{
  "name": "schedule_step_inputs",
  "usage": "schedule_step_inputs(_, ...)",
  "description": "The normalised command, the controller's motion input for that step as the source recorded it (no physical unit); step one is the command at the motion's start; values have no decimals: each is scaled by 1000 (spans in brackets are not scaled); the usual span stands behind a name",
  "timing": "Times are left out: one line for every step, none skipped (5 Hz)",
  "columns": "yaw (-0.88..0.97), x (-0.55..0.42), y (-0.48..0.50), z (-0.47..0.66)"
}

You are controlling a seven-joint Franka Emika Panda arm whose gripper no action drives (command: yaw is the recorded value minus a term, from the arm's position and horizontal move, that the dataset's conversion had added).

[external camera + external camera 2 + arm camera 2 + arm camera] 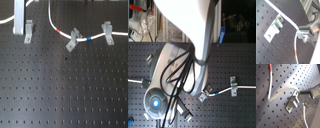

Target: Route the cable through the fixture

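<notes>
The white cable [54,24] comes down from the board's back. It passes a red band, the slanted clip [73,39] and a blue band [89,37], then reaches the wide-topped clip [107,31]. The fixture [28,31] stands at the first exterior view's back left. My gripper [20,22] is right beside it. In the first wrist view my gripper [303,93] is shut on the cable [281,91] at its green band [299,92], close beside the fixture's forked top [293,102]. In the second wrist view the cable [286,18] runs past the fixture [274,27]. I cannot tell if it sits in the fork.
The black perforated board [65,90] fills the first exterior view. In the second exterior view the arm's white body and black hoses [183,65] hide the gripper and the fixture. The two other clips [233,82] and the blue band [214,92] show at the second exterior view's right.
</notes>
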Motion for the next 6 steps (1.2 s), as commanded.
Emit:
schedule_step_inputs(-200, -399, 167, 211)
schedule_step_inputs(-146, -382, 195, 241)
schedule_step_inputs(-80, -400, 239, 242)
schedule_step_inputs(0, -420, 263, 232)
schedule_step_inputs(0, -415, 202, 190)
schedule_step_inputs(168, -268, 107, 99)
